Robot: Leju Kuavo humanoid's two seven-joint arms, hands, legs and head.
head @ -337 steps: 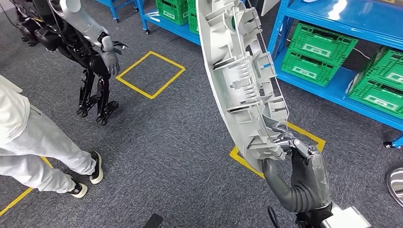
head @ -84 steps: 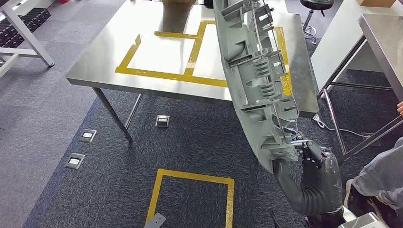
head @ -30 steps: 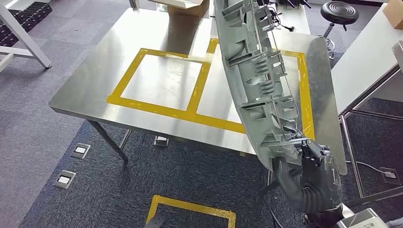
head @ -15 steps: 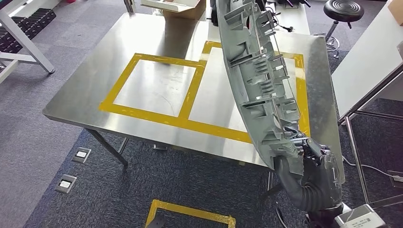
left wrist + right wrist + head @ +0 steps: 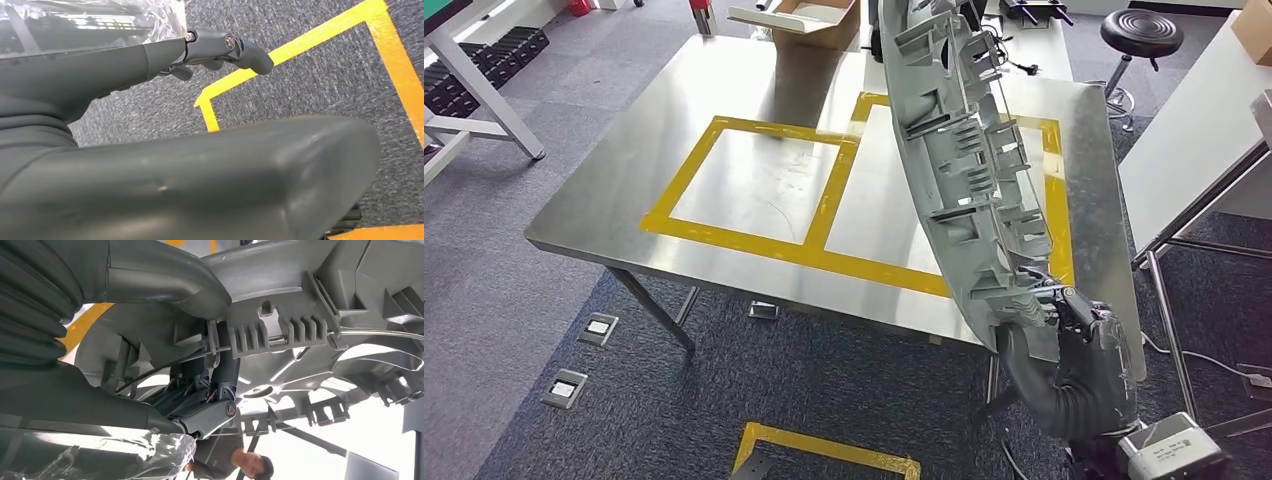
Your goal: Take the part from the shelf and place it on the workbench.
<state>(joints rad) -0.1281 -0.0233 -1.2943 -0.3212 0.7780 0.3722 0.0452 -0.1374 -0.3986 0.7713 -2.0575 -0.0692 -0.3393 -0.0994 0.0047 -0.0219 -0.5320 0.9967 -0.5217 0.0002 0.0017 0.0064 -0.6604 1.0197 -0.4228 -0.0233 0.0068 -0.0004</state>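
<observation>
The part (image 5: 954, 150) is a round grey plastic wheel cover with ribs and clips. My right hand (image 5: 1074, 350) grips its lower end and holds it upright, in front of the near right corner of the steel workbench (image 5: 614, 210). In the right wrist view my fingers (image 5: 210, 415) wrap into the ribbed inner side of the part (image 5: 310, 300). Two yellow-taped squares mark the bench top, a left one (image 5: 759, 185) and a right one (image 5: 879, 215) partly hidden behind the part. My left hand (image 5: 200, 165) hangs over the carpet, holding nothing, fingers (image 5: 235, 47) loosely extended.
An open cardboard box (image 5: 799, 15) sits at the bench's far edge. A black stool (image 5: 1142, 28) and a white table (image 5: 1204, 130) stand to the right. Floor sockets (image 5: 596, 327) and a yellow floor square (image 5: 824, 450) lie before the bench. A person (image 5: 240, 465) shows past the part.
The camera turned from the blue shelves to the workbench and came closer; in the last half second the view shifted slightly. My right hand holds the part as before.
</observation>
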